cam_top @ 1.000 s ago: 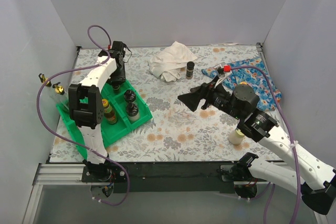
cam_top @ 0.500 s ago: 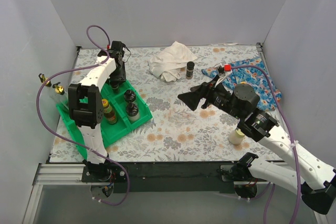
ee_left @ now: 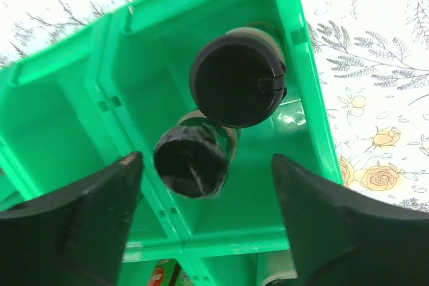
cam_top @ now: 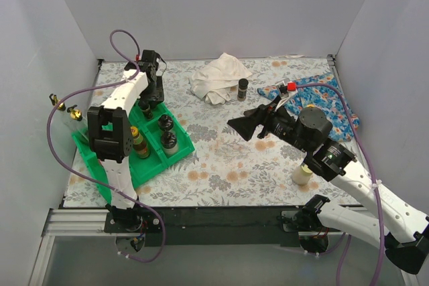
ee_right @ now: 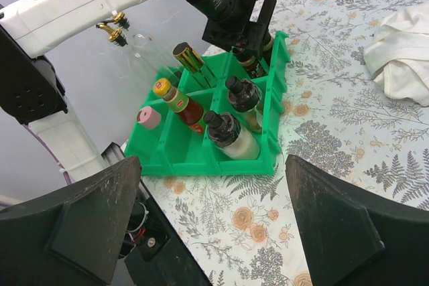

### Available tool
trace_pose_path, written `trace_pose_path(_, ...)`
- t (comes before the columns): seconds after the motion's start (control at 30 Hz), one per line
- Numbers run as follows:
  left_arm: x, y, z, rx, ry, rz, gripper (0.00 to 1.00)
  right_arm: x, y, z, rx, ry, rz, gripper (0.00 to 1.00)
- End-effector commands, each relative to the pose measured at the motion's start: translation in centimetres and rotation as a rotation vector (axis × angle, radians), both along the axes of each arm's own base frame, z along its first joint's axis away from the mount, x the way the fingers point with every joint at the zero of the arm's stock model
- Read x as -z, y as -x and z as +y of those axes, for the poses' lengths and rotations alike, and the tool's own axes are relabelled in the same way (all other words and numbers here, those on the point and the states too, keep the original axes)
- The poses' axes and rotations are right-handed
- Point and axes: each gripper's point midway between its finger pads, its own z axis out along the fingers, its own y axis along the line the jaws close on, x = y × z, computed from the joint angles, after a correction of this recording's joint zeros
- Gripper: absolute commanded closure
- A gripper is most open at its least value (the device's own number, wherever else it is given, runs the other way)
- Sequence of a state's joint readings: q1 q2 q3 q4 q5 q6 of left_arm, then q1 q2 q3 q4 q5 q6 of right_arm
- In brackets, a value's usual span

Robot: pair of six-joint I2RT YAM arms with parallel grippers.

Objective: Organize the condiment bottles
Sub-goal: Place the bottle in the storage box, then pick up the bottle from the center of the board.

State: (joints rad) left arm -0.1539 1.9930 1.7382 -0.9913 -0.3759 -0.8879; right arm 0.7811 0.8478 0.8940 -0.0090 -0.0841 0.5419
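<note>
The green tray at the left holds several condiment bottles. My left gripper hangs open over its back compartment. In the left wrist view two black-capped bottles stand there, a wide one and a smaller one, with my fingers spread apart below the smaller one and touching neither. My right gripper is open and empty over mid-table. It faces the tray, where a yellow-capped bottle, a pink cap and dark bottles show. On the table stand a dark bottle and a cream bottle.
A crumpled white cloth lies at the back centre and a blue patterned cloth at the back right. White walls enclose the table on three sides. The tray's front left compartments hold little.
My left gripper's jaws have spread apart, letting go of the smaller black-capped bottle in the tray's back compartment. The right arm has stayed still.
</note>
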Motion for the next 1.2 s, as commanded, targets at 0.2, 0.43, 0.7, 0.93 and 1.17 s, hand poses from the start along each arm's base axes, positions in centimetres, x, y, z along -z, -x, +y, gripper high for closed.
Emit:
trace_pose_path(0.2,-9.1,-3.8,0.9,-0.102,-0.010,-0.276,0.04,-3.0,0.7,-0.9,0.009,-0.040,-0.052,0.03)
trace_pose_path(0.43,-16.7,-6.7,-12.1,0.231,0.255,-0.491,0.07,-3.6,0.6,-3.0,0.080,0.012,-0.099,0.02)
trace_pose_path(0.7,-18.6,-4.8,-30.4,0.627,0.416,-0.612,0.12,-4.1,1.0,-5.4,0.152,0.050,-0.143,0.03)
trace_pose_path(0.93,-15.8,-5.7,-36.7,0.736,0.511,-0.676,0.18,-6.2,2.2,-8.0,0.207,0.022,-0.211,0.03)
trace_pose_path(1.17,-9.9,-7.8,-38.8,0.757,0.485,-0.608,0.25,-8.3,3.1,-9.6,0.241,-0.012,-0.263,0.03)
